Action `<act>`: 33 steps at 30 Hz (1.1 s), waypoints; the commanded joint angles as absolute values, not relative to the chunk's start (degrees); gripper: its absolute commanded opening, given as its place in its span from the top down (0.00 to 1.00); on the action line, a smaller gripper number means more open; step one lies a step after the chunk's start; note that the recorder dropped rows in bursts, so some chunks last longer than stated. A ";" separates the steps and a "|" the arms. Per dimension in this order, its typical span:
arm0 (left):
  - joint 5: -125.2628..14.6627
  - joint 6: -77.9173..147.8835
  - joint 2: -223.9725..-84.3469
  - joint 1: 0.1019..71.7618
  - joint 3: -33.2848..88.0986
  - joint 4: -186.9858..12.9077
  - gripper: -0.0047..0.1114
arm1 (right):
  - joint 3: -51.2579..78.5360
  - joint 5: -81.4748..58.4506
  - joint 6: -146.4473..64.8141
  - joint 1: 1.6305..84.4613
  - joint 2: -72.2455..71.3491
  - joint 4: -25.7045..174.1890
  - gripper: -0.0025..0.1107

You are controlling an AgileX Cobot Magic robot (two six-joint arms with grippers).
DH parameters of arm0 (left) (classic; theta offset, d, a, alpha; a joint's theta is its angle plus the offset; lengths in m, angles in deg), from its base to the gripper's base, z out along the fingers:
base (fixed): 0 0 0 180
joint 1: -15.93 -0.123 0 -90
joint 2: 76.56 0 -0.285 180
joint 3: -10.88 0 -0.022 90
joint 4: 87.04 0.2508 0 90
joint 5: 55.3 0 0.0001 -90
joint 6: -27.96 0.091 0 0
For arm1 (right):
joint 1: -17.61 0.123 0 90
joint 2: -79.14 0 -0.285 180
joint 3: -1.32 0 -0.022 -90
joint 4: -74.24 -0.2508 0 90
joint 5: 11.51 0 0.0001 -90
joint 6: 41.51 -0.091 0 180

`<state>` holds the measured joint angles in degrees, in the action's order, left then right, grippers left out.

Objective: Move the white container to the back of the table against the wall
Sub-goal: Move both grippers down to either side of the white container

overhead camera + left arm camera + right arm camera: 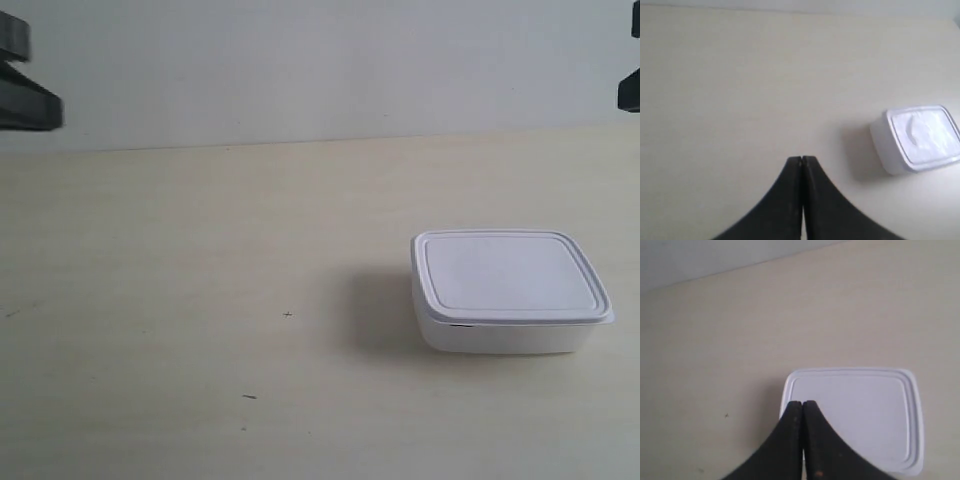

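Exterior view – the container (510, 292) sits on the worktop (200, 300) at about 4 o'clock from the picture's centre, flat and level, one long side facing the camera. It is a low white box with rounded corners. Its lid (505, 270) is on, with a raised rim that overhangs the body slightly. The wall (300, 60) stands at 12 o'clock, and a broad strip of bare worktop lies between it and the container's far edge, so the two are well apart. A soft shadow (380, 310) spreads from the container toward 9 o'clock. Two tiny dark marks show on the worktop: one speck (288, 315) at roughly 9 o'clock from the container, and a second speck (248, 397) nearer 8 o'clock. A dark piece (25, 90) cuts into the frame at 10 o'clock and a second dark piece (628, 85) at 2 o'clock. Too little of either shows to say which parts of the rig they are.

Left wrist view — the left end effector (802, 159) is closed and grips nothing. Its two black fingers (785, 200) are pressed together tip to tip, with only a hairline seam between them. It hangs over bare worktop, and the container (917, 137) lies well off to one side, apart from the fingers.

Right wrist view: the right end effector (802, 403) is likewise closed on itself, fingers (785, 440) meeting at the tips. The tips show in front of the container (855, 415), over the lid close to one corner. Whether they touch the lid cannot be told from this view. A band of wall (715, 260) shows beyond the worktop's far edge.
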<state>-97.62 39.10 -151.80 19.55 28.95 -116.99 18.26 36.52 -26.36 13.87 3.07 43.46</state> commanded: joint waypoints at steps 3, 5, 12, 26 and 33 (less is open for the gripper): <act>-94.19 36.26 -159.85 36.30 27.89 -117.89 0.96 | 14.42 53.32 -28.59 13.55 -4.41 45.04 0.98; -93.18 34.99 -163.43 42.09 26.76 -117.89 0.96 | 16.56 54.78 -29.05 13.55 -5.75 46.27 0.98; -88.31 33.33 -175.86 57.30 21.87 -119.39 0.96 | 30.09 50.56 -28.22 13.55 -6.03 47.52 0.98; -87.75 33.33 -198.10 65.20 10.29 -124.29 0.96 | 38.79 37.96 -32.92 13.55 -9.29 56.63 0.98; -87.62 32.84 -208.54 65.20 0.09 -124.29 0.96 | 38.57 31.51 -33.02 13.55 -16.58 56.21 0.98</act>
<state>-88.20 33.55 -206.43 64.92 2.19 -123.60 38.77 33.26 -32.93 13.87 -15.63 56.20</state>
